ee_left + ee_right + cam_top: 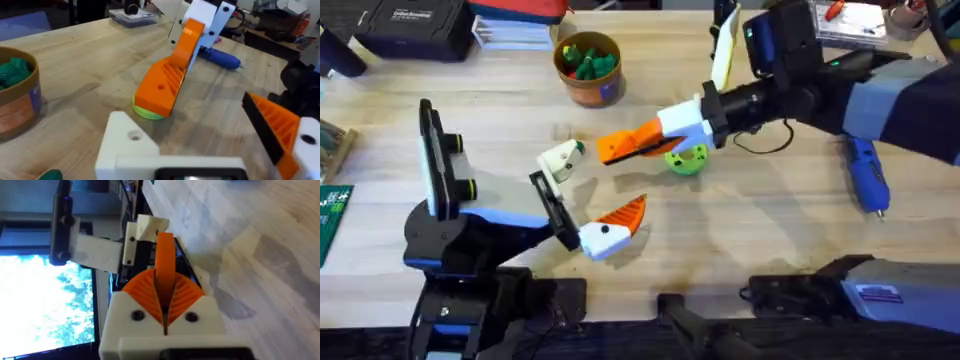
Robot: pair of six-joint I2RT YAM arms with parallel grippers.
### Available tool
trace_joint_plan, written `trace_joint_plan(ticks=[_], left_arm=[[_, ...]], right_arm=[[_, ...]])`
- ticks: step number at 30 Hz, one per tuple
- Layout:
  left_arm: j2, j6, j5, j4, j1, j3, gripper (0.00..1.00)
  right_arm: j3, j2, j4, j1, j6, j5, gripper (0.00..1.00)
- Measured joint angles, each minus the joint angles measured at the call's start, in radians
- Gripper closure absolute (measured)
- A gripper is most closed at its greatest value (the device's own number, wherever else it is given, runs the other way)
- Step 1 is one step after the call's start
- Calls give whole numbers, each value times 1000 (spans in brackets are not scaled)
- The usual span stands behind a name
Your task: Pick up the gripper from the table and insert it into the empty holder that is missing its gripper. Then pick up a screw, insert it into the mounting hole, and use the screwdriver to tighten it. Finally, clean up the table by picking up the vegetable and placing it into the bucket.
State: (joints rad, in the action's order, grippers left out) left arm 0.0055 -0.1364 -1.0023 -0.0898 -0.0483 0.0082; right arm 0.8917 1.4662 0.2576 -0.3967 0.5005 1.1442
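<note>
Orange gripper (617,146) clamped in right pincer (638,140)

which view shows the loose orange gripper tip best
The left wrist view: the gripper hangs broadside from the right pincer, its ribbed face and screw hole plain. Overhead shows it from above, beside the bare holder. The right wrist view shows it edge-on between the pads.

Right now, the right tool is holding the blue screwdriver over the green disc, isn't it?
Not quite. The right tool is holding the orange wedge over the green disc, not the blue screwdriver. The overhead view shows the screwdriver lying on the table, off to the side.
</note>
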Motion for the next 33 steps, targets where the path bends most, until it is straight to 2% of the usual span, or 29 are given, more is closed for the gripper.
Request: trace_joint_plan(ticks=[10,20,26,33], left_arm=[[0,0,0,0,0,0,15],[0,0,0,0,0,0,15],[0,0,0,0,0,0,15],[0,0,4,0,0,0,15]], right_arm=[[0,12,-155,-35,76,57,989],[0,162,-214,-52,153,171,989],[-1,167,-249,-54,188,198,989],[-1,167,-371,-81,274,211,989]])
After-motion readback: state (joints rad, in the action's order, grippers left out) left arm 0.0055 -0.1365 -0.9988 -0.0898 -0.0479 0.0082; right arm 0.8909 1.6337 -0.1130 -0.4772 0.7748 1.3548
